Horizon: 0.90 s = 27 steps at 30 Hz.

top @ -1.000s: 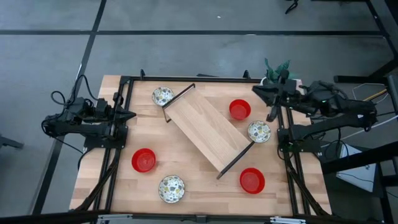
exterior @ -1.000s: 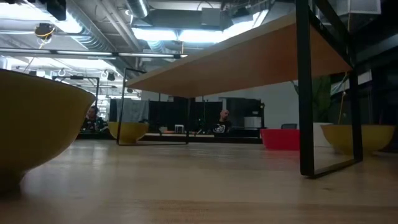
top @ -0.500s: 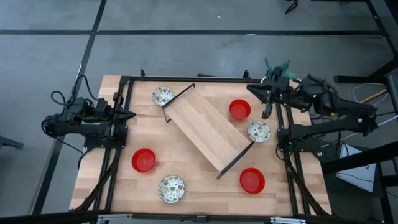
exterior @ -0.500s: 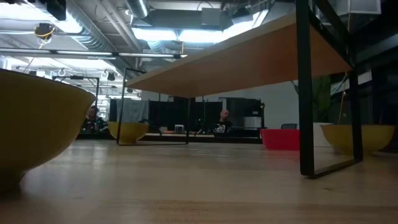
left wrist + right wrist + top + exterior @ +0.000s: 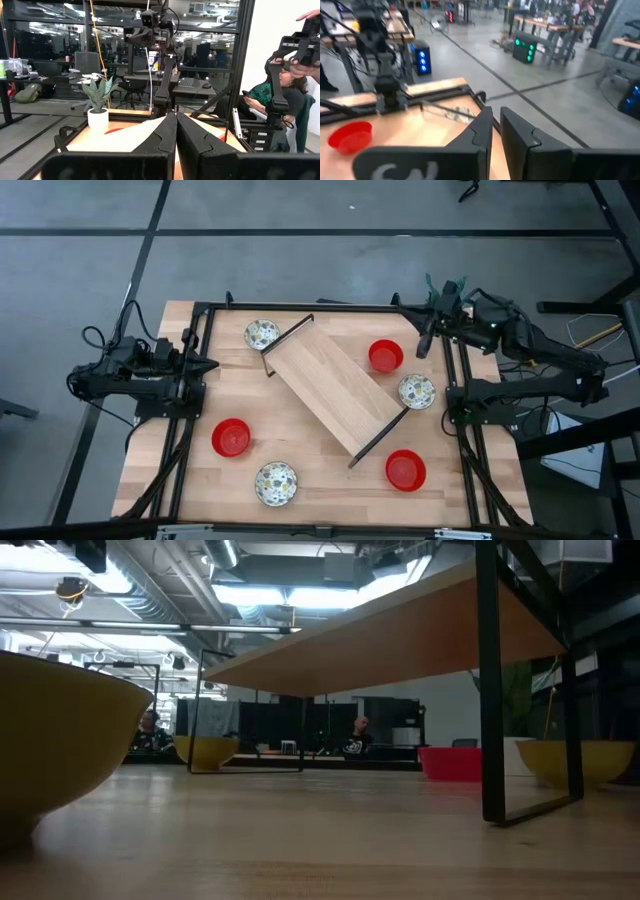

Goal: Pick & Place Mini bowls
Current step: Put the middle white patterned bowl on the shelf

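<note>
the right gripper (image 5: 408, 312) hovers over the table's far right corner, dark fingers (image 5: 479, 131) nearly together with a slim gap, grasping nothing. the left gripper (image 5: 212, 364) waits at the left edge, fingers (image 5: 167, 131) clenched, empty. on the light wooden table (image 5: 320, 480) lie six mini bowls: three glossy red round bowls (image 5: 231, 437) and three speckled yellow-sided bowls (image 5: 276, 483), spread around one slanted wooden shelf on a black frame (image 5: 335, 387).
</note>
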Each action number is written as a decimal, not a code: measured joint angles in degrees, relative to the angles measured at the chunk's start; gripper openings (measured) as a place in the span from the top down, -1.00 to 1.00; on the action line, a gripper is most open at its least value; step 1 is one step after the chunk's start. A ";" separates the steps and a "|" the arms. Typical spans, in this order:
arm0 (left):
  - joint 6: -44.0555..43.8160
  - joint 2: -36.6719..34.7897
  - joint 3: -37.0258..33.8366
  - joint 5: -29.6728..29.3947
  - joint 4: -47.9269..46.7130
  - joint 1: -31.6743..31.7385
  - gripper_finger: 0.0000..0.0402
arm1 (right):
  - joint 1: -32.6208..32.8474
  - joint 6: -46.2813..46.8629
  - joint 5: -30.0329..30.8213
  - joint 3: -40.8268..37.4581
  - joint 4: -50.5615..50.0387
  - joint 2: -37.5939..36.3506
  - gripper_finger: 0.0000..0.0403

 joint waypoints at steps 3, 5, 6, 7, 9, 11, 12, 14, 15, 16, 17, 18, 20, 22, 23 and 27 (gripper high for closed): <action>0.00 0.02 0.00 0.00 0.00 0.00 0.98 | -0.89 0.01 0.01 0.00 -2.57 0.02 0.80; 0.00 0.01 -0.01 0.00 -0.02 -0.02 0.98 | -1.40 0.01 0.02 0.00 -4.28 0.02 0.80; 0.00 0.00 0.00 0.00 0.00 -0.01 0.98 | -1.56 0.01 0.01 -0.01 -5.20 0.02 0.80; 0.00 0.01 0.00 0.00 0.00 0.00 0.98 | -1.69 0.19 -0.01 -0.01 -6.10 0.02 0.80; 0.01 0.00 0.00 0.00 -0.01 0.00 0.98 | -1.80 0.96 -0.01 -0.01 -8.10 0.02 0.80; 0.01 0.00 -0.01 0.00 0.00 0.00 0.98 | -1.78 1.34 -0.11 -0.01 -10.70 0.01 0.80; 0.00 0.01 -0.01 0.00 -0.01 0.00 0.98 | -1.78 1.30 -0.56 0.00 -12.23 0.00 0.80; 0.00 0.00 0.00 0.00 0.00 -0.01 0.98 | -1.78 1.47 -2.04 -0.01 -15.23 0.00 0.80; 0.00 0.00 0.00 0.00 -0.01 -0.01 0.98 | -1.78 1.78 -2.76 -0.01 -16.71 0.00 0.80; 0.00 0.01 0.00 0.00 0.00 0.00 0.98 | -1.78 2.24 -3.26 -0.01 -18.08 0.00 0.80; 0.00 0.00 -0.02 0.00 0.00 0.00 0.98 | -1.78 2.75 -3.50 -0.01 -19.32 0.00 0.80; 0.00 0.00 -0.01 0.00 -0.02 -0.01 0.98 | -1.78 3.14 -3.57 -0.01 -20.57 0.00 0.80; 0.00 0.00 0.00 0.00 -0.01 -0.01 0.98 | -1.78 3.24 -3.53 -0.01 -22.81 0.00 0.80; 0.00 0.01 0.00 0.00 0.00 0.00 0.98 | -1.78 3.57 -3.58 -0.01 -25.15 0.00 0.80; 0.01 0.01 0.00 0.00 0.00 -0.02 0.98 | -1.78 4.14 -3.61 -0.01 -26.48 0.00 0.80; 0.00 0.01 0.00 0.00 0.00 -0.02 0.98 | -1.78 5.63 -4.83 -0.01 -33.00 0.00 0.80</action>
